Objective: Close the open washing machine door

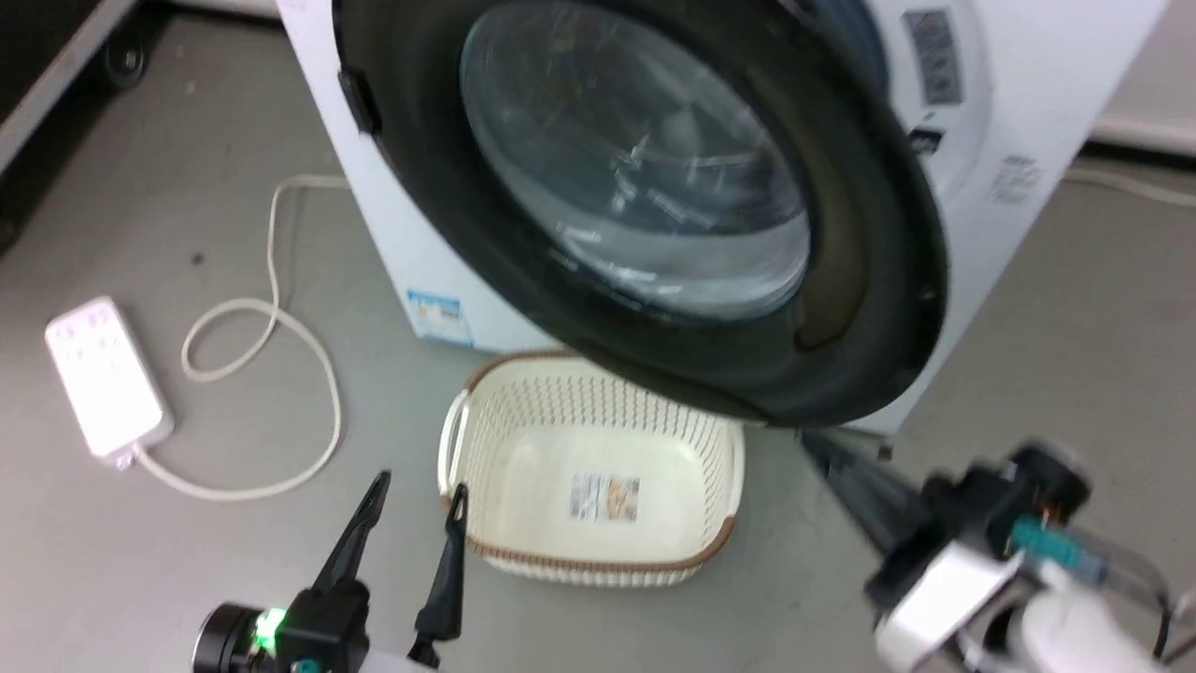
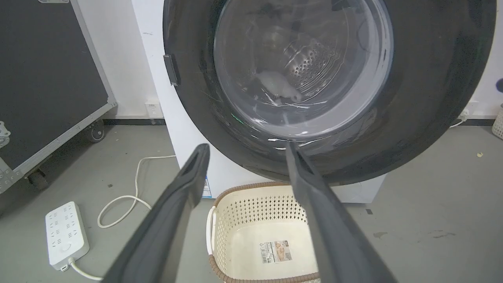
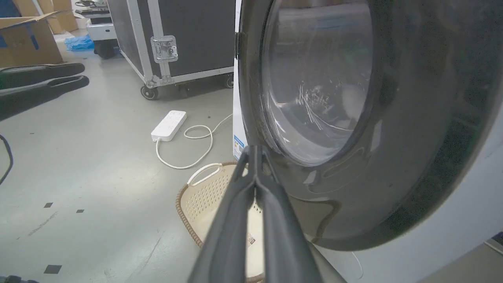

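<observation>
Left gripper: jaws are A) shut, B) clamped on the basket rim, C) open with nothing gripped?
C: the left gripper has its jaws spread wide apart with nothing held between them, as both the head view and the left wrist view show.

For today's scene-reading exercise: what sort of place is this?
Probably a lab or storeroom, not a home: a wheeled black flight case, a cardboard box, and a power strip loose on the grey floor.

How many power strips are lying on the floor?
1. The white power strip lies on the floor, left of the washing machine; others may be hidden behind the machine.
</observation>
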Robot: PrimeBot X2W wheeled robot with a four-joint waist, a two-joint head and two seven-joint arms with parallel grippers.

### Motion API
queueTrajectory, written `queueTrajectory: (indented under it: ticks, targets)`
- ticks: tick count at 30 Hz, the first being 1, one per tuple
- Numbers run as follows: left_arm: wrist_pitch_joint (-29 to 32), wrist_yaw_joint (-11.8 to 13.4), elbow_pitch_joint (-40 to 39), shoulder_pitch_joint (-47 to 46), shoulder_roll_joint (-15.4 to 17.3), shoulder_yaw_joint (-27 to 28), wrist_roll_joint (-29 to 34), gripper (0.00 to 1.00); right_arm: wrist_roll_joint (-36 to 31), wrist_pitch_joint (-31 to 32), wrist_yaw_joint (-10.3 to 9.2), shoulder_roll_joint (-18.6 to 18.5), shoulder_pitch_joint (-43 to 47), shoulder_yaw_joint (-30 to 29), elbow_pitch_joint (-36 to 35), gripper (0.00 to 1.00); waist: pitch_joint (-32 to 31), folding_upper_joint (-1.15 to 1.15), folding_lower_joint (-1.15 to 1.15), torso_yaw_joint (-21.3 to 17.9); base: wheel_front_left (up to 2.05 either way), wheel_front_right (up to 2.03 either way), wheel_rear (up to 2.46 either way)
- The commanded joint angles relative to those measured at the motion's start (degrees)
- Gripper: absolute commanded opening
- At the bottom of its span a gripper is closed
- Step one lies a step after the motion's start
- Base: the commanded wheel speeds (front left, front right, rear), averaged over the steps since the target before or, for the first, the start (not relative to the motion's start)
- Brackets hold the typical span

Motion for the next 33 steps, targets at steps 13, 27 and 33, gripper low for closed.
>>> queueTrajectory:
  ticks: [13, 27, 33]
  targets:
    - [-0.25, -0.25, -0.09, -6.57, -2.19, -1.67, 0.27, 1.00, 13.02, 0.38, 0.05, -11.62, -20.66, 0.84, 10.64, 0.00, 10.24, -0.01, -0.01, 5.73, 0.00, 0.00, 0.00]
    - [-0.25, -0.06, -0.63, -9.35, -2.83, -3.13, 0.49, 1.00, 17.20, 2.47, 0.05, -12.86, -37.10, -3.17, 25.74, 0.00, 14.35, -0.01, -0.01, 6.74, 0.00, 0.00, 0.00]
    - [-0.25, 0.44, -0.31, -9.18, -2.98, -3.09, 0.10, 1.00, 16.92, 1.11, 0.05, -11.61, -39.36, -3.13, 30.63, 0.00, 13.10, -0.01, -0.01, 6.45, 0.00, 0.00, 0.00]
